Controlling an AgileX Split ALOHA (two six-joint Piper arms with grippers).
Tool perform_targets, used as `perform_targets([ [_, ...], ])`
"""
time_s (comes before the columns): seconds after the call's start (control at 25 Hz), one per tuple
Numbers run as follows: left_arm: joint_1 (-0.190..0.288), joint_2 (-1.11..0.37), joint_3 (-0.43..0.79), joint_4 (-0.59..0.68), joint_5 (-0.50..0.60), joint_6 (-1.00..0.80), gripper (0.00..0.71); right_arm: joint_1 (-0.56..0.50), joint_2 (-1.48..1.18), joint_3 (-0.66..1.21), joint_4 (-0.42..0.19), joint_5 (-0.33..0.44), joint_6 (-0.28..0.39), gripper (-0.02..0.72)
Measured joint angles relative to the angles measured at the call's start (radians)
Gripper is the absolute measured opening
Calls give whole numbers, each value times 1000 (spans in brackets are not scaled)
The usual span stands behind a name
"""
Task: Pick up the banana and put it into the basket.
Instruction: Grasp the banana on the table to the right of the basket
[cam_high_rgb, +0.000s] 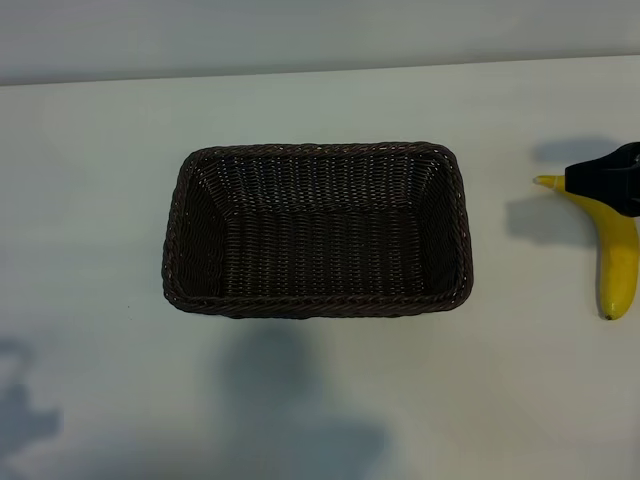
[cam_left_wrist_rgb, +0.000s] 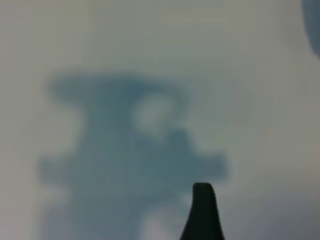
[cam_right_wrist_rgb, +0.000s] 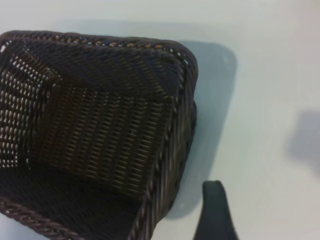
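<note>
The yellow banana (cam_high_rgb: 618, 255) lies on the white table at the far right, its stem end pointing toward the basket. My right gripper (cam_high_rgb: 608, 182) reaches in from the right edge and covers the banana just behind the stem. Its wrist view shows one dark finger (cam_right_wrist_rgb: 215, 212) with nothing against it, beside a corner of the basket (cam_right_wrist_rgb: 170, 150); the banana is out of that view. The dark brown wicker basket (cam_high_rgb: 320, 150) stands empty mid-table. My left gripper (cam_left_wrist_rgb: 165, 222) shows one finger (cam_left_wrist_rgb: 202, 212) over bare table and holds nothing.
The white table (cam_high_rgb: 100, 200) stretches around the basket on all sides. Arm shadows fall on it in front of the basket (cam_high_rgb: 290, 400) and at the lower left corner. The table's far edge runs along the top of the exterior view.
</note>
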Motion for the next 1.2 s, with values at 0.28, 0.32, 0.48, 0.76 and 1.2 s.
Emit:
perform_targets([
  [0.28, 0, -233, 0, 0, 0, 0, 587, 0, 0, 0, 0, 1, 38, 501],
  [0.32, 0, -257, 0, 0, 0, 0, 587, 0, 0, 0, 0, 1, 42, 501],
  [0.48, 0, -267, 2, 0, 0, 0, 587, 0, 1, -9, 0, 1, 51, 501],
  [0.76, 0, -267, 5, 0, 0, 0, 587, 0, 69, -155, -58, 18, 108, 521],
  [1.2, 0, -267, 5, 0, 0, 0, 587, 0, 284, -305, -440, 14, 428, 526],
])
